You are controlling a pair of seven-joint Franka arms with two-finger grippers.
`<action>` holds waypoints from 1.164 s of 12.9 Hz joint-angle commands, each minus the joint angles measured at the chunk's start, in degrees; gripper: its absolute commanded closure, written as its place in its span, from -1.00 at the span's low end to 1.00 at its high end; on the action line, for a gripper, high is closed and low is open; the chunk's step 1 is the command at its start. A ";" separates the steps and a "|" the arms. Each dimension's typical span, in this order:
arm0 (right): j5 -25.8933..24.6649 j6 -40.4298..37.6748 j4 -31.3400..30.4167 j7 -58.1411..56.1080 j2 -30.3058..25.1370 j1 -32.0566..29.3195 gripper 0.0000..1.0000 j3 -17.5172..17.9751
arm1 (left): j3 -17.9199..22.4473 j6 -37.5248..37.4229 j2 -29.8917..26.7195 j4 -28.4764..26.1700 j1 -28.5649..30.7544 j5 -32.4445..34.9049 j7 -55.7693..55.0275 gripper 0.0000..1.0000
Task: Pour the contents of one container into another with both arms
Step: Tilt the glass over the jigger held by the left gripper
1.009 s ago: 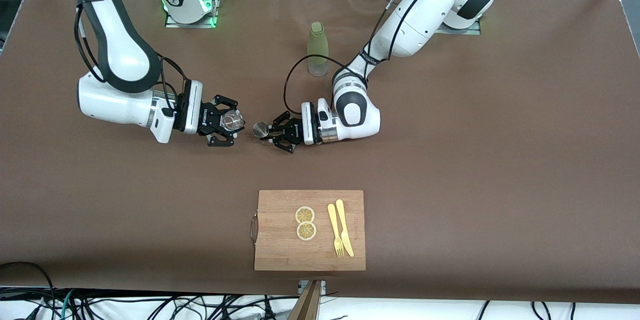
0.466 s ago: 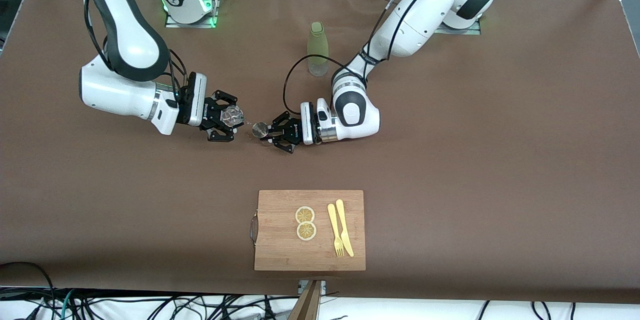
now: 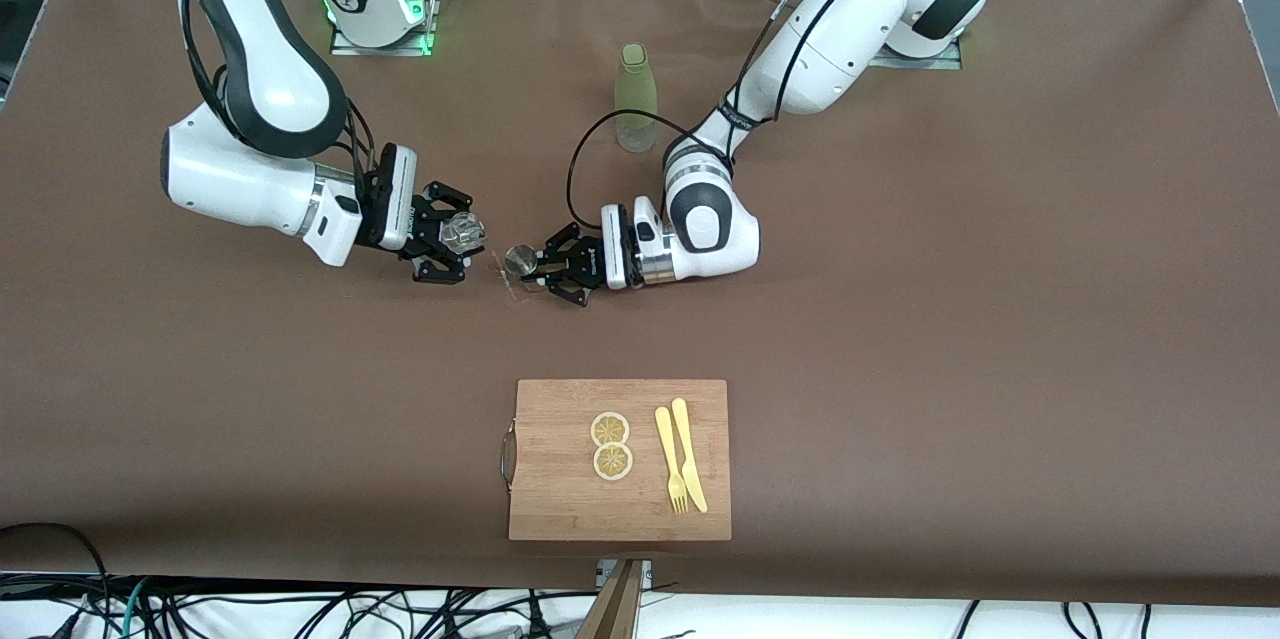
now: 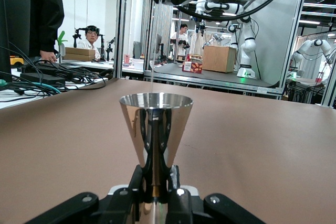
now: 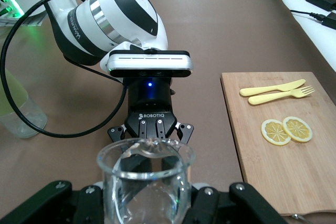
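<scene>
Both arms are reaching low over the table's middle, wrists at different heights and facing each other. The left gripper (image 3: 532, 271) is clamping the shiny silver jigger (image 3: 519, 261) upright at its waist. The right gripper (image 3: 452, 244) is gripping the clear glass tumbler (image 3: 461, 233) just beside it.

Bright even overhead light, soft shadows, glare on jigger (image 4: 155, 124), background blurred.

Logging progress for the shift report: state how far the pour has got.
Done: left gripper is shut on the jigger, right gripper is shut on the glass tumbler. In hand: both are held side by side above the table. Left: finishing the pour from the glass into the jigger.
</scene>
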 commanded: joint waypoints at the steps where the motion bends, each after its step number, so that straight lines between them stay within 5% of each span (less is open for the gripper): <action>1: -2.08 2.91 -1.68 1.38 -2.11 0.95 0.79 0.32 | 0.56 1.40 1.48 2.89 -1.36 -2.41 1.34 1.00; 15: -2.34 6.35 -3.17 2.52 -2.81 2.01 0.79 1.99 | 0.56 3.51 1.57 3.15 -1.80 -2.41 1.34 1.00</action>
